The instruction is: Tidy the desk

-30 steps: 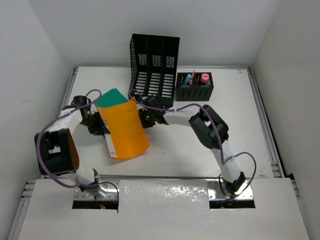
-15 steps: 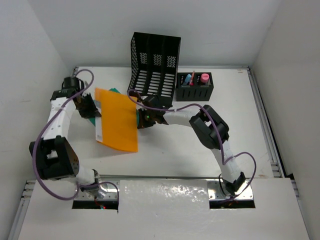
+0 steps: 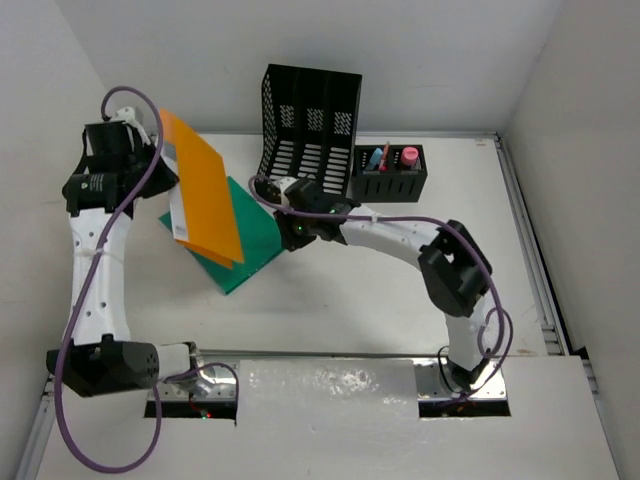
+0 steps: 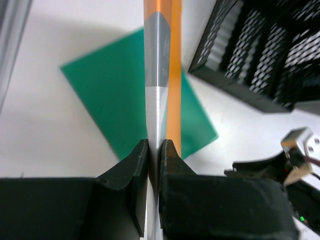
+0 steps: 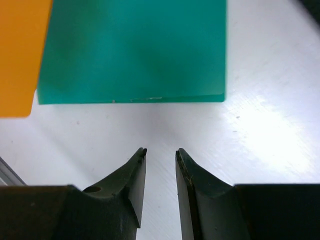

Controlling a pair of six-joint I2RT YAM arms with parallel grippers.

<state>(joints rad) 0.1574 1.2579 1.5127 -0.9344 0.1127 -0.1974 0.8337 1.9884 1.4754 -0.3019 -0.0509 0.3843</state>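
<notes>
Level desk [image 3: 380, 300], long axis left-right (orange folder [image 3: 205, 190] edge-up above)

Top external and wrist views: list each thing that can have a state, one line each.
orange folder: lifted off the desk, clamped on edge by the left gripper.
green folder: lying flat on the desk, free.
file holder: upright, slots look empty.
pen organizer: upright, holding small items.
left gripper: shut on the orange folder.
right gripper: fingers slightly apart, empty, just short of the green folder.
</notes>
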